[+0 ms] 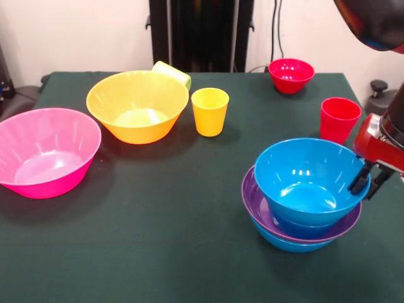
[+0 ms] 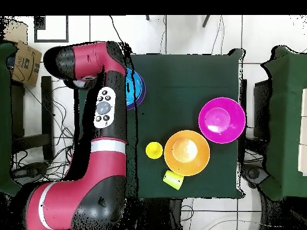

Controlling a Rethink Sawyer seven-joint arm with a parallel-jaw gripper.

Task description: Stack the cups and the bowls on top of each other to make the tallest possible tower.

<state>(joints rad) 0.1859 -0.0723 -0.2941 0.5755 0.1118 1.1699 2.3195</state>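
Front view: the pincer hangs at the right rim of the top blue bowl, its dark fingers slightly parted and gripping it. That bowl sits in a purple bowl over another blue one — the tower so far, at the surface's near right. Still loose: red cup, small red bowl, yellow cup, orange bowl, a tipped green cup, pink bowl — most stacking remains, I judge.

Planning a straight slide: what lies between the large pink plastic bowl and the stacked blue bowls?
Nothing: front view shows bare green cloth between pink bowl and stack.
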